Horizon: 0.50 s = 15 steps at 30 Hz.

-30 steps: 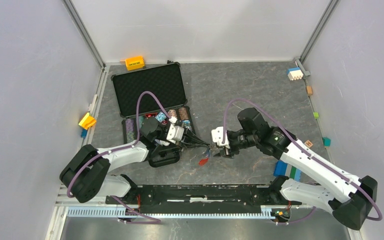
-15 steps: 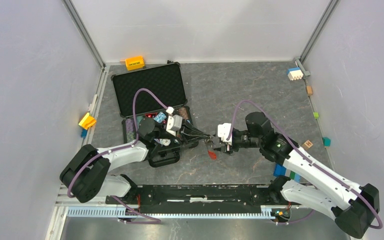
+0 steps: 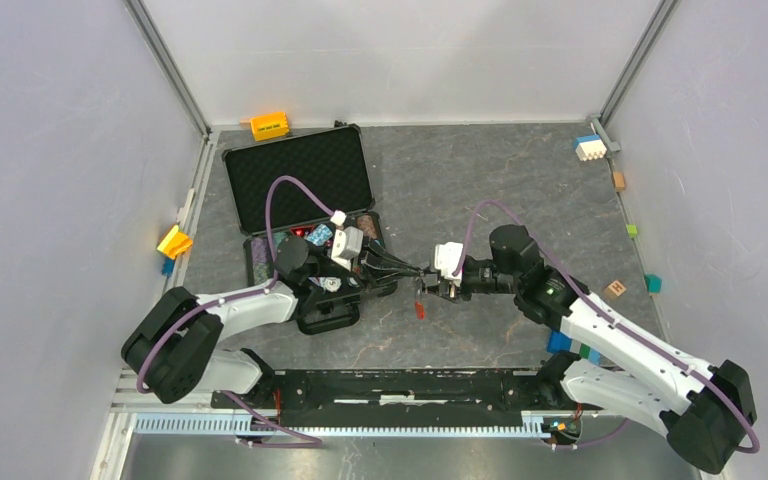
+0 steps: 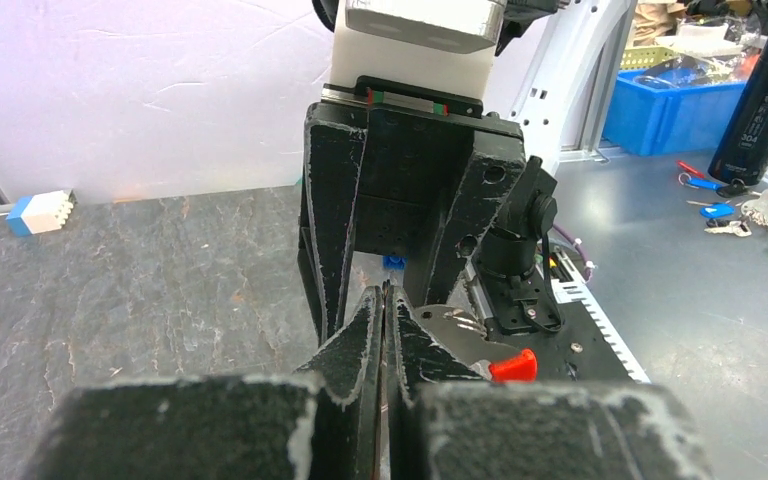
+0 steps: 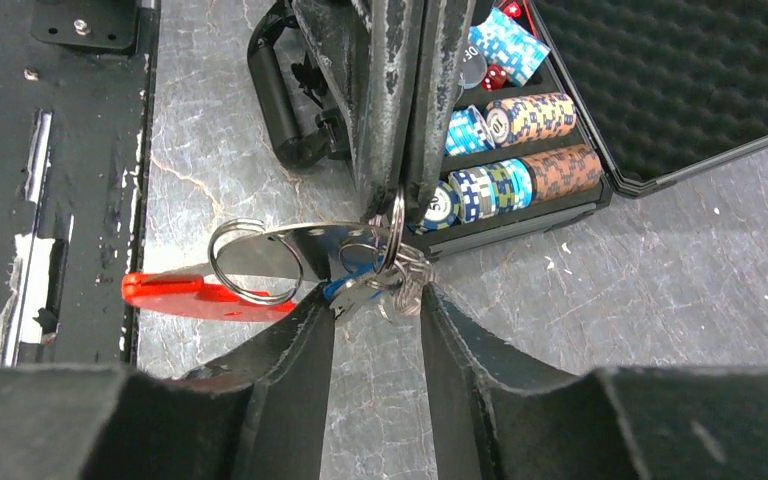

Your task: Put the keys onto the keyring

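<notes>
My left gripper (image 3: 412,272) is shut on a thin ring of the keyring (image 5: 260,255), holding it above the table. From that ring hang a silvery plate, a larger split ring and a red strip (image 5: 185,292); the strip also shows in the left wrist view (image 4: 513,366) and from above (image 3: 420,308). The keys (image 5: 400,282), one with a blue head (image 5: 352,288) and some small silvery ones, dangle from the same ring. My right gripper (image 5: 376,300) faces the left one with its jaws apart. The keys hang at its fingertips, and the blue one touches its left finger (image 5: 300,350).
An open black case (image 3: 300,175) with rows of poker chips (image 5: 520,150) lies behind the left arm. Small blocks sit at the edges: orange (image 3: 270,125), blue-white (image 3: 588,147), yellow (image 3: 174,241), blue-green (image 3: 562,342). A black rail (image 3: 410,385) runs along the near edge.
My right gripper has shifted slightly beside the left gripper, and its jaws have narrowed. The left gripper lifted and shifted slightly forward with the keyring; the red strip swung along.
</notes>
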Motion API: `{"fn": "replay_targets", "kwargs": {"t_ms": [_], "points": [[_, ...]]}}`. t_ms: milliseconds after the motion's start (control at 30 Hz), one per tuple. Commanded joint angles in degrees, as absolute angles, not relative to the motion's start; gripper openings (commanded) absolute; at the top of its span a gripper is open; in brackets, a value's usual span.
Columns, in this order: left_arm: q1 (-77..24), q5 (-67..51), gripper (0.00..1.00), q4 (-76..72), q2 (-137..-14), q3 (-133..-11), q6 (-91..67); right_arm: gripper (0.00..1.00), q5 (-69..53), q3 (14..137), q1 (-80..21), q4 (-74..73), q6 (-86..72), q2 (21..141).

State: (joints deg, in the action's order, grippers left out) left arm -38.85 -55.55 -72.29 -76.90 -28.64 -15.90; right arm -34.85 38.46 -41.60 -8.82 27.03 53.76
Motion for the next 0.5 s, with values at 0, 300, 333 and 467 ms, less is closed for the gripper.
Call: {"fn": "replay_targets", "kwargs": {"t_ms": [0,300,333,467], "points": [[-38.58,-54.49,0.02,-76.34,-77.04,-29.0,-18.06,0.39,-36.43,37.46,-41.22,-4.42,26.1,53.42],[-38.52,-54.51,0.02,-75.62,-77.14,-29.0,-17.02,0.15,-35.49,36.64,-40.69,-4.6,26.92,50.93],[-38.43,-54.45,0.02,-75.44,-77.24,-28.96,-16.92,0.13,-35.33,36.75,-40.68,-4.99,27.19,50.64],[-38.33,-54.5,0.02,-75.3,-77.67,-29.15,-16.49,0.04,-34.7,36.9,-40.54,-6.33,28.13,49.65]]}}
